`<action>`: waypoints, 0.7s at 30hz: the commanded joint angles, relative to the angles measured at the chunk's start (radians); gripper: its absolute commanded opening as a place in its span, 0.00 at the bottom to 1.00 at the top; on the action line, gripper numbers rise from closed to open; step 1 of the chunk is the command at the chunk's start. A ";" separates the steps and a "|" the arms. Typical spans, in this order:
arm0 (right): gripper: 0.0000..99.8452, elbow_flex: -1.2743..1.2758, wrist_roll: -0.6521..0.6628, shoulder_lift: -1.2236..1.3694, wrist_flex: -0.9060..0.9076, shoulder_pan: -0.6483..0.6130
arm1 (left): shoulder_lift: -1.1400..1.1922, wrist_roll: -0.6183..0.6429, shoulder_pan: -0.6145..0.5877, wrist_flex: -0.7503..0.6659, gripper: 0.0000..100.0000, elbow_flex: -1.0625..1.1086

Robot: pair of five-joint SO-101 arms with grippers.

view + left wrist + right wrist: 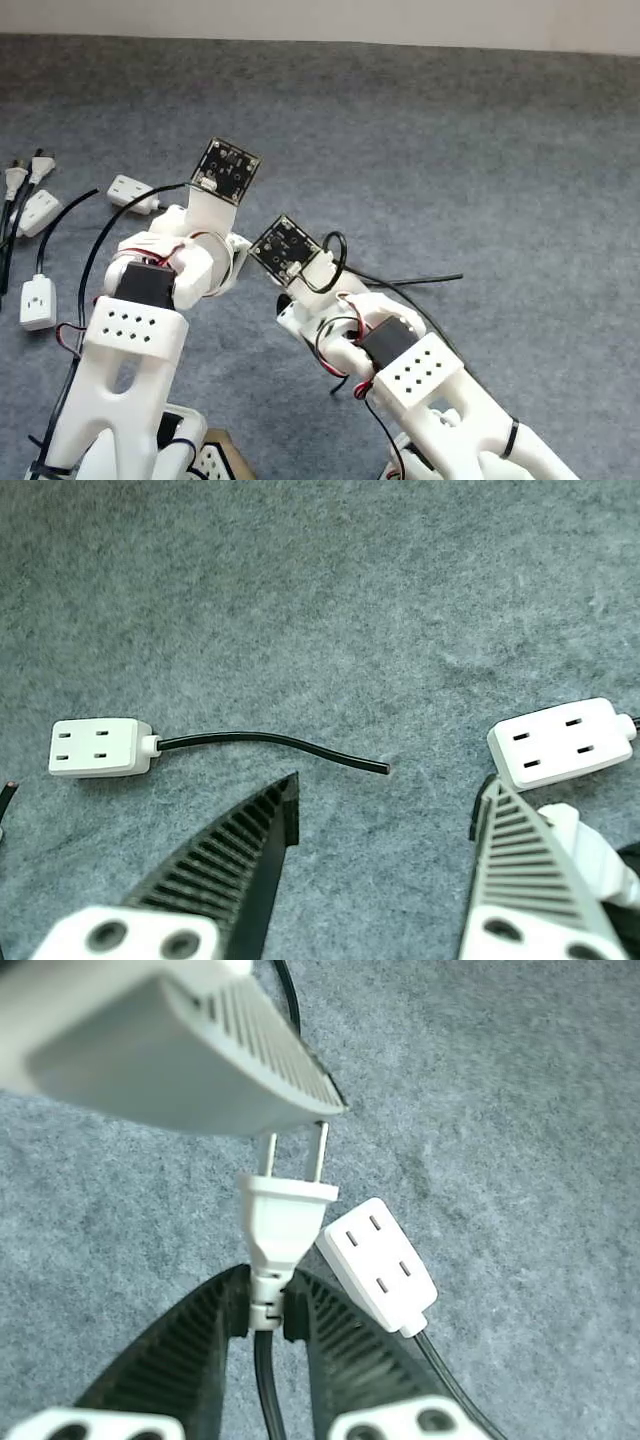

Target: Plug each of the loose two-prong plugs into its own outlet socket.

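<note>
Plug (285,1210) clamped in right hand (268,1295); farther off, two plugs (15,180), three sockets (38,303).

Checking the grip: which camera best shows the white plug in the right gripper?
Right wrist view: the plug sits close up, both prongs and the right gripper pinching its neck plain. The left wrist view catches perhaps a white ribbed piece of it at the edge; the high view has the arms over that spot.
</note>
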 commanded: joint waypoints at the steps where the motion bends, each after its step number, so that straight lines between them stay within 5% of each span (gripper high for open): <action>1: 0.03 -0.077 -0.008 -0.008 -0.012 -0.030 | 0.004 0.011 0.044 0.002 0.30 -0.001; 8: 0.11 -0.081 -0.008 0.005 -0.045 -0.028 | 0.004 0.012 0.041 0.002 0.30 -0.001; 17: 0.05 -0.151 -0.005 0.211 -0.084 -0.028 | 0.004 0.009 0.028 0.003 0.30 -0.002; 21: 0.05 -0.153 -0.015 0.222 -0.068 -0.013 | 0.002 0.008 -0.147 -0.002 0.30 -0.054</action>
